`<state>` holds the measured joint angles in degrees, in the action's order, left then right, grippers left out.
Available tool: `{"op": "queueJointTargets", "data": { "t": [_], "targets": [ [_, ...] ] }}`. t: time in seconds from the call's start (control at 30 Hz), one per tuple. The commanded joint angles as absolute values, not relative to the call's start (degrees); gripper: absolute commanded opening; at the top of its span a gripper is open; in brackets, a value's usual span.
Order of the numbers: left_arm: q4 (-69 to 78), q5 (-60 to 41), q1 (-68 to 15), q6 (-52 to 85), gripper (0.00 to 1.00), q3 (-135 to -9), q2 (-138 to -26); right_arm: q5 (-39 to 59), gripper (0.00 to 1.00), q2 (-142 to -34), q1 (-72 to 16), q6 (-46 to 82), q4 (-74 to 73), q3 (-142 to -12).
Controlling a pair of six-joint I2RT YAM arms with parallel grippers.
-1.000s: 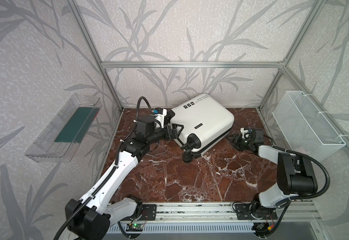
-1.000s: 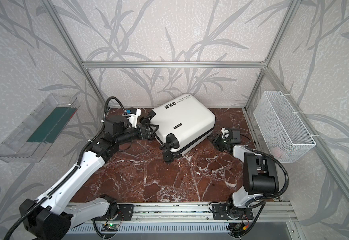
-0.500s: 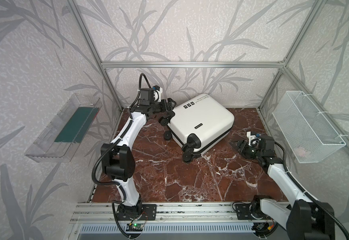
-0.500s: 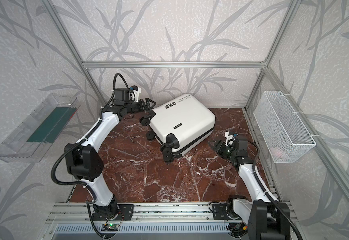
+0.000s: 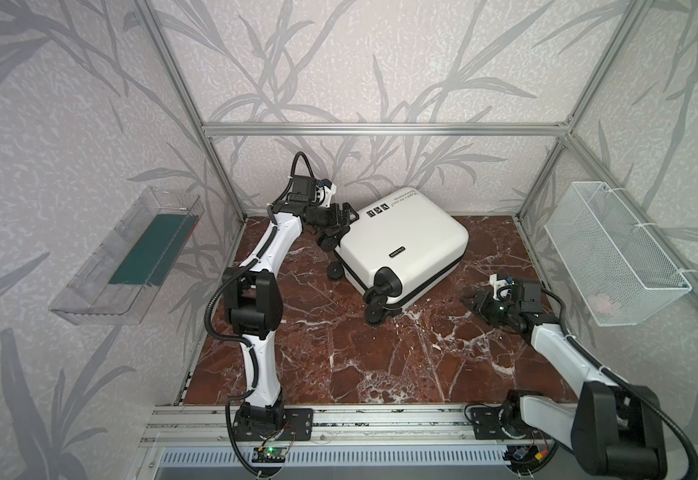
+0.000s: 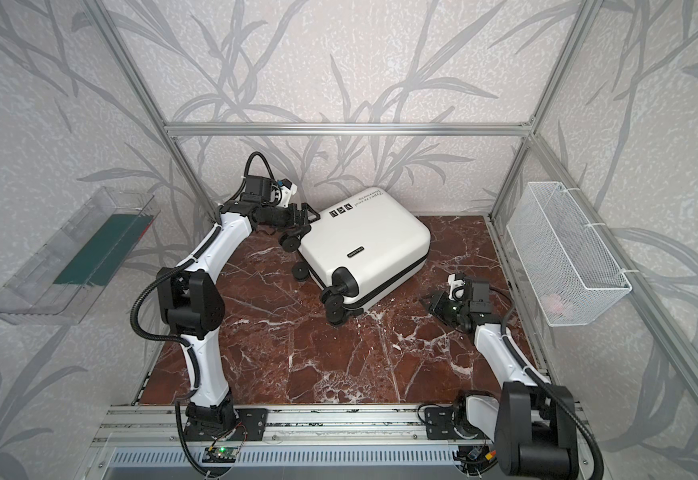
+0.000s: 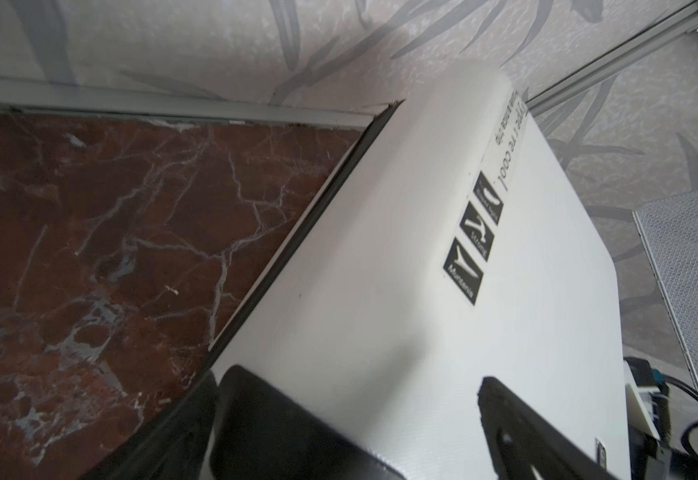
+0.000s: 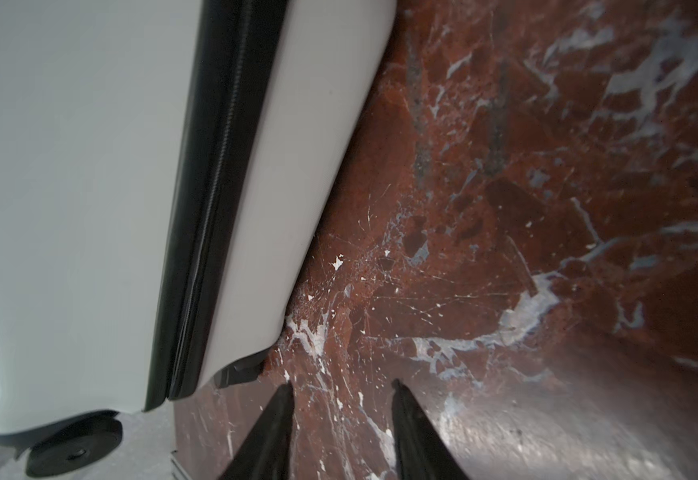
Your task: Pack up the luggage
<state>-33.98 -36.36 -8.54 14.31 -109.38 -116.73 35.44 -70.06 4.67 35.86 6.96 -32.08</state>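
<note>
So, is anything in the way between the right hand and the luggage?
Nothing visible. Only bare marble floor lies between the right hand and the luggage. The hand is empty with its fingers apart, and it sits low beside the closed shell.

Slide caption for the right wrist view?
Right tool, open and empty, over the marble table beside the closed luggage.

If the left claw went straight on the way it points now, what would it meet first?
The luggage: the open left claw points straight at its white shell, close by a wheeled corner. It looks almost touching already, but depth is unclear.
</note>
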Motion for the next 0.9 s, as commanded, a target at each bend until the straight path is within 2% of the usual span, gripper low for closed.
{"op": "queueJointTargets", "data": {
  "t": [0.0,0.43,0.7,0.87],
  "targets": [
    [-36.3,-39.7,-8.8,12.7,0.99,-104.8,-112.8,38.9,0.3,-76.1,4.8,35.4,2.3,-36.5],
    [-19.7,-41.3,-13.2,20.9,0.99,-74.4,-94.1,39.7,0.27,-93.1,3.9,37.8,-0.8,-48.6],
    [-4.2,-35.3,-17.8,32.8,0.99,-54.1,-78.3,41.1,0.26,-98.2,0.0,38.8,-0.7,-54.9],
    [-0.4,-31.9,-20.0,37.0,0.99,-47.8,-72.8,41.0,0.26,-103.2,-2.5,39.2,0.8,-61.4]
  ]
}}
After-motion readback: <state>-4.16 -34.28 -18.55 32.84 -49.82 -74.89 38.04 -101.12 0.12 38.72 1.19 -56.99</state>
